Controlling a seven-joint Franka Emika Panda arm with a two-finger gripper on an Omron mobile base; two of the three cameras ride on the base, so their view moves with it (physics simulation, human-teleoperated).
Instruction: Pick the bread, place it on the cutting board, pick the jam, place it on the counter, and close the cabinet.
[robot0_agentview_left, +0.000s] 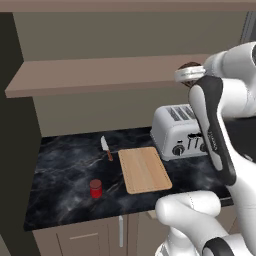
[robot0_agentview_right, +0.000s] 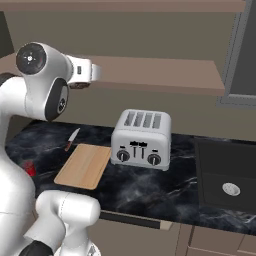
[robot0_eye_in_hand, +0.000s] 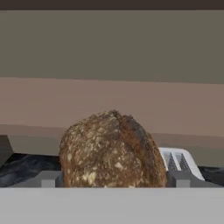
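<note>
Item 1, my claw (robot0_agentview_left: 192, 71): up at shelf level, spread wide w/ the bread (robot0_eye_in_hand: 111, 151) between the fingers; whether they pinch it, can't tell. Item 2, cutting board (robot0_agentview_left: 145, 170): below and to the left on the worktop (robot0_agentview_left: 70, 165), long axis running away from me. Item 3, jam (robot0_agentview_left: 95, 188): already on worktop.

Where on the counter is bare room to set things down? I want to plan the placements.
The cutting board is bare on top. Open counter lies left of the knife, behind the jam. Another free patch lies between the toaster and the sink. It is tighter where the board nears the toaster.
</note>
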